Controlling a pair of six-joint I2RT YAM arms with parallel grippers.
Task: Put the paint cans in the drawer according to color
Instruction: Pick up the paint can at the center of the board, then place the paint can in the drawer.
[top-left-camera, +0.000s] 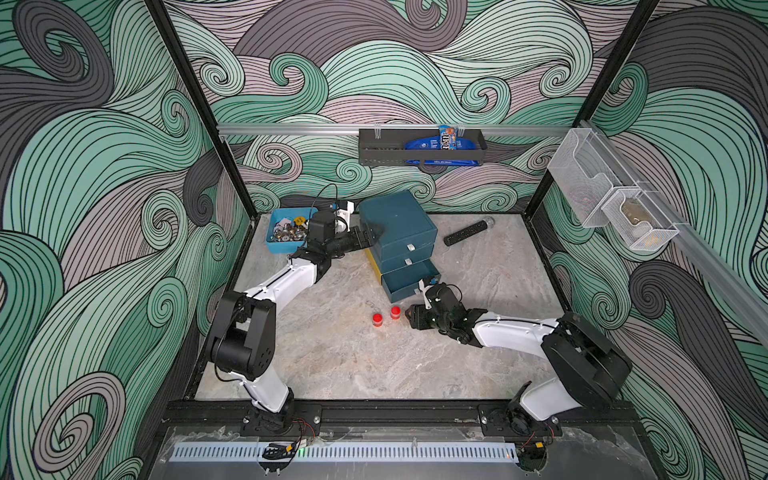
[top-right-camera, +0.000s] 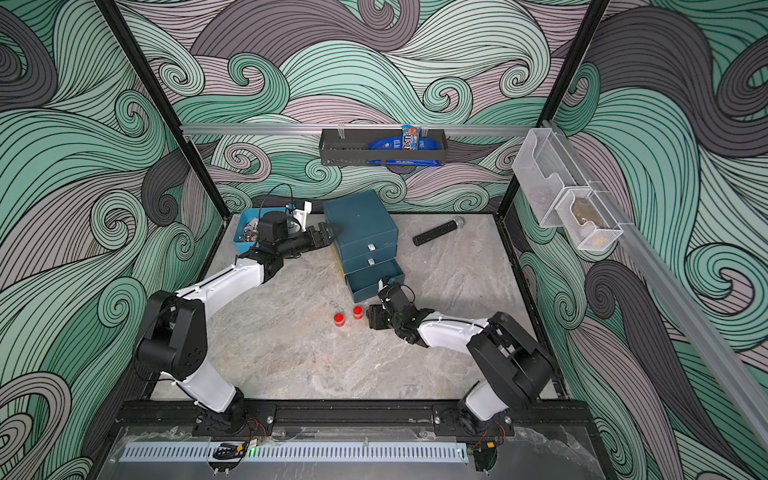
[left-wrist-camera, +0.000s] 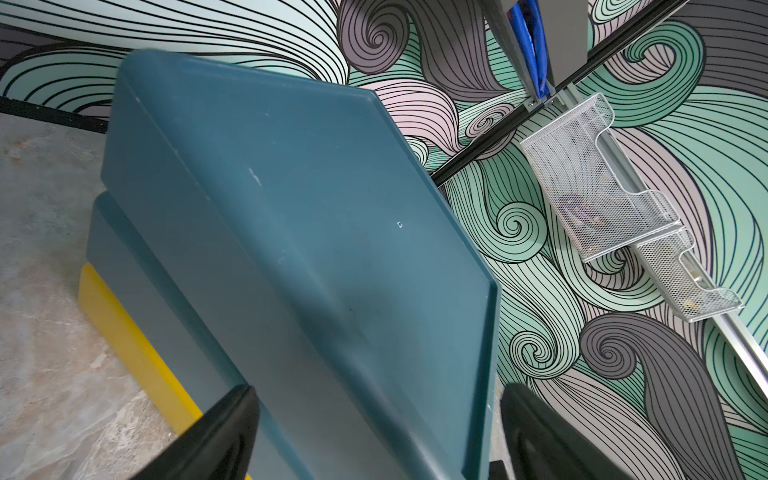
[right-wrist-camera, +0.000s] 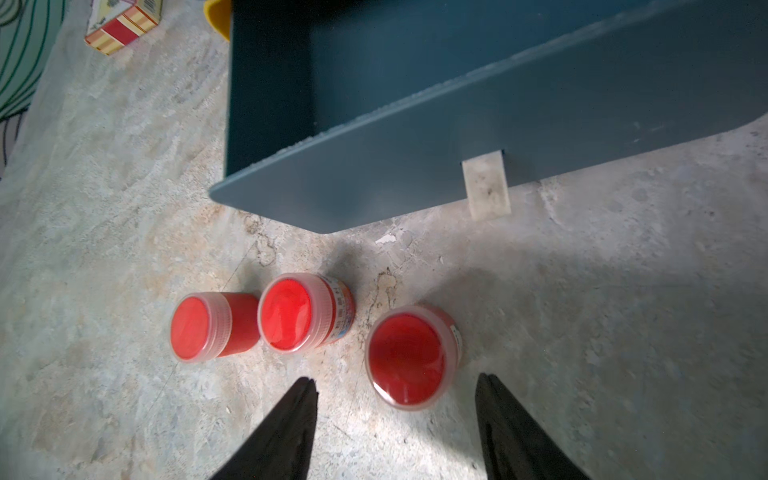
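Both top views: high, front, looking down over whole table (top-left-camera: 332, 365). Wrist cameras close in; both catch the drawer (left-wrist-camera: 291, 208), apparently from different sides.

blue bin (top-left-camera: 286, 248) of metal bits (top-left-camera: 286, 233), black microphone (top-left-camera: 467, 232), snack packets (top-left-camera: 432, 144) in wall rack (top-left-camera: 380, 156)

bottom drawer (top-right-camera: 376, 283) open, three red paint cans (top-right-camera: 339, 319) nearby

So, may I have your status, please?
Left gripper open astride dark teal chest. Right gripper open; three red paint cans loose ahead. Bottom drawer open, nothing blocking.
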